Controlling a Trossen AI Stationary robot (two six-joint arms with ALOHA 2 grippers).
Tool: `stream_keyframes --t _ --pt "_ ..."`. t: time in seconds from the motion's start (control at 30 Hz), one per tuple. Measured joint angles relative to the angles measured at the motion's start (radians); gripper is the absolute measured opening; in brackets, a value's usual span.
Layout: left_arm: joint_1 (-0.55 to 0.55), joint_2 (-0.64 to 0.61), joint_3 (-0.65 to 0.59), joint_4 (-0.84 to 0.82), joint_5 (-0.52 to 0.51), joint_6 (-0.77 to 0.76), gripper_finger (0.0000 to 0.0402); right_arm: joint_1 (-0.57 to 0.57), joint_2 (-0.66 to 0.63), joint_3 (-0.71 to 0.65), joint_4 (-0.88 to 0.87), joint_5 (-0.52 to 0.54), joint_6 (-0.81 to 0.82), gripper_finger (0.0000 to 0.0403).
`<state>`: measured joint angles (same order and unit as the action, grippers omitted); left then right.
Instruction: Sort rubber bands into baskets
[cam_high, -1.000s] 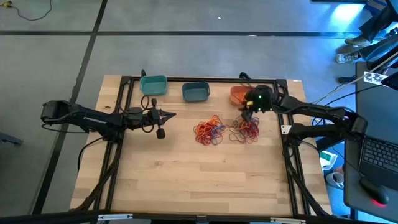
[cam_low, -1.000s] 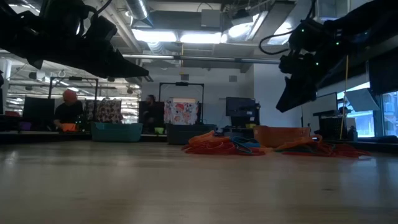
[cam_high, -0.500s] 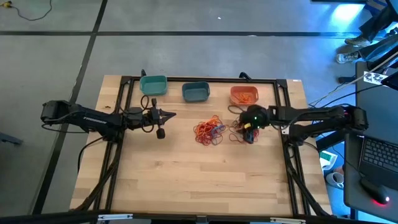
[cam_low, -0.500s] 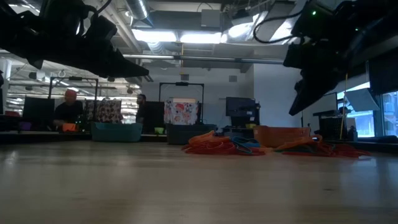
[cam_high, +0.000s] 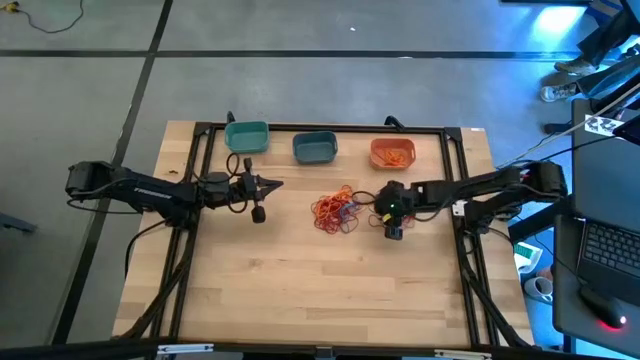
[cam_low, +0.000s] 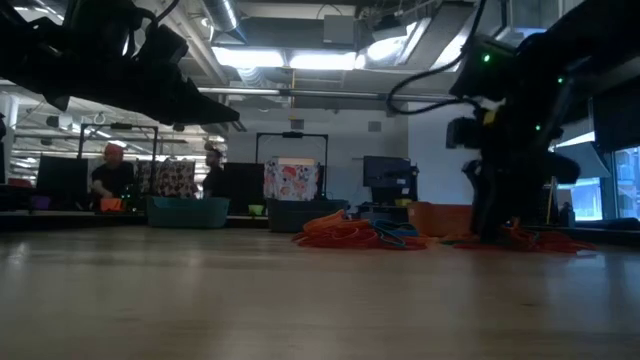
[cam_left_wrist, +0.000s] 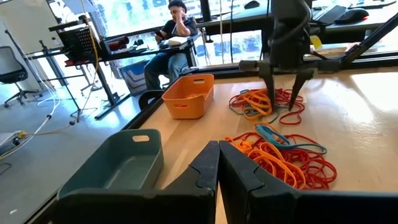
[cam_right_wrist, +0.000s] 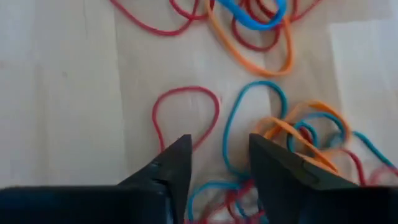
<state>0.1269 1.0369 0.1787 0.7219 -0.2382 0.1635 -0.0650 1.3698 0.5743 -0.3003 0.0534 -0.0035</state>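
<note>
Three baskets stand in a row at the table's far edge: teal (cam_high: 246, 136), slate blue (cam_high: 315, 148) and orange (cam_high: 392, 152), the orange one with orange bands inside. Rubber bands in red, orange and blue lie in two heaps, a middle one (cam_high: 336, 208) and a right one (cam_left_wrist: 261, 106). My right gripper (cam_right_wrist: 219, 158) points steeply down over the right heap, open. A red loop (cam_right_wrist: 186, 115) and a blue loop (cam_right_wrist: 252, 124) lie just ahead of its fingertips. My left gripper (cam_left_wrist: 217, 155) hovers shut, left of the middle heap. My right gripper comes down from above with open fingers (cam_left_wrist: 272, 99) into the right heap's bands. Whether the fingertips touch a band, I cannot tell.
A black frame (cam_high: 300, 128) runs along the table's far and side edges. Bare wood (cam_high: 320, 290) stretches from the heaps to the near edge. People sit in the room beyond the table.
My right gripper has swung from above the orange basket toward the table's near edge and sunk down onto the right heap, rolling as it went. The left arm has kept still.
</note>
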Motion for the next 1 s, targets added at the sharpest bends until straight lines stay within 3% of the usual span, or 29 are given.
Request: stream_keyframes --t 0.33,0.63,0.87,1.0 --pt "0.0 0.0 0.0 -0.003 0.0 0.0 0.0005 0.0 0.069 0.001 0.048 0.102 -0.058 0.0008" --pt "0.0 0.0 0.0 -0.003 0.0 0.004 0.0005 0.0 0.065 0.04 0.047 0.119 -0.068 0.0004" --pt "0.0 0.0 0.0 -0.004 0.0 0.004 0.0005 -0.001 0.064 0.134 -0.114 0.146 -0.065 0.0002" --pt "0.0 0.0 0.0 -0.004 0.0 0.004 0.0005 -0.001 0.064 0.155 -0.152 0.119 0.029 0.0008"
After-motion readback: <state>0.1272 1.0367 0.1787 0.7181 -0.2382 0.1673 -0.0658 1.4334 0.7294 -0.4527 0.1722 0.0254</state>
